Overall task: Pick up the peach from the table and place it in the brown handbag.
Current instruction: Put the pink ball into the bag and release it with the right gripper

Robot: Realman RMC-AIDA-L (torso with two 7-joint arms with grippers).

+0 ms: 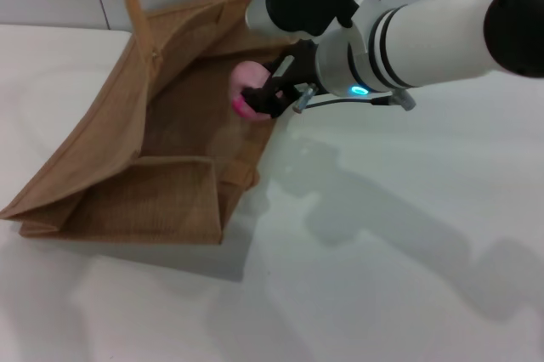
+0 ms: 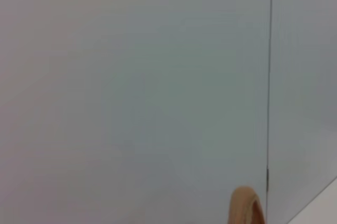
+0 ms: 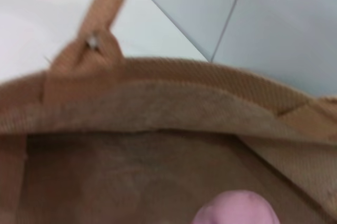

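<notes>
The peach (image 1: 246,82) sits pinched between the dark fingers of the right gripper (image 1: 265,95), held at the open mouth of the brown handbag (image 1: 161,158), just inside its right-hand edge. Only its pink left half shows from the head camera; the fingers cover the rest. The right wrist camera catches only its rounded top (image 3: 237,209), with the woven bag rim (image 3: 158,84) and a riveted handle (image 3: 108,3) beyond. The fruit is round, so no long axis can be made out. No writing or labels are visible anywhere. The bag lies on the white table (image 1: 408,234), mouth open to the head camera. The left gripper is out of sight; its camera shows only a wall and a handle tip (image 2: 245,205).
</notes>
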